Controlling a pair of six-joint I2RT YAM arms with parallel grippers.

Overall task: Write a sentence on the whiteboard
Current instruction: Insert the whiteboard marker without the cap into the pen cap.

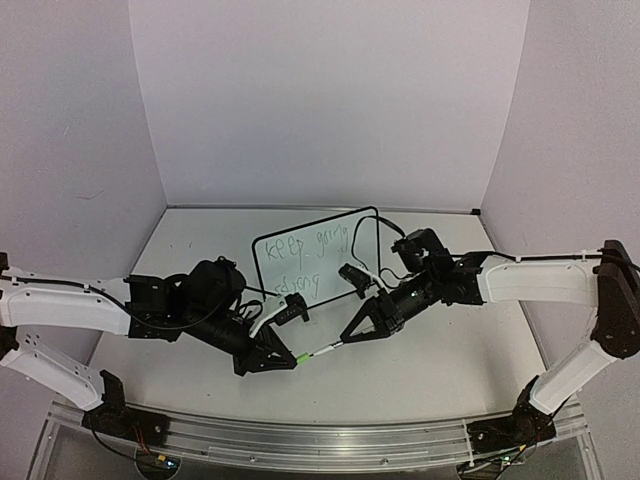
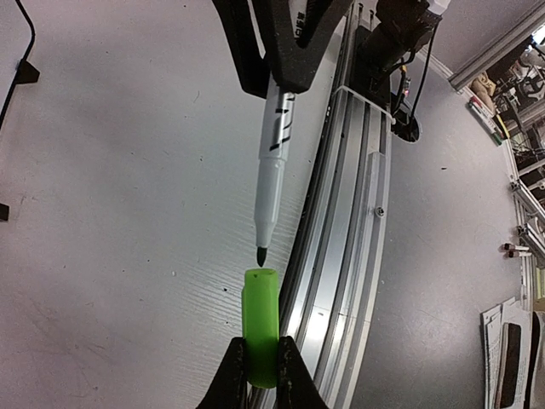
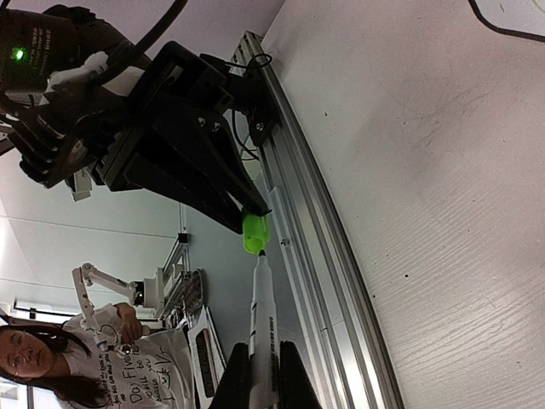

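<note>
The whiteboard (image 1: 330, 268) lies flat at mid table, and its corner shows in the right wrist view (image 3: 511, 21). The sentence (image 1: 300, 246) is on it in thin green handwriting, in two lines. My left gripper (image 1: 288, 359) (image 2: 261, 368) is shut on the green cap (image 2: 260, 328) (image 3: 254, 233), held above the table in front of the board. My right gripper (image 1: 352, 332) (image 3: 265, 375) is shut on the white marker (image 2: 274, 145) (image 3: 264, 315). The marker's dark tip points at the cap's open mouth, a small gap away.
An aluminium rail (image 1: 300, 440) (image 2: 349, 213) (image 3: 315, 230) runs along the table's near edge, under the pen and cap. A black cable (image 1: 378, 222) loops over the board. White walls close in the back and sides. A person (image 3: 51, 366) sits beyond the table.
</note>
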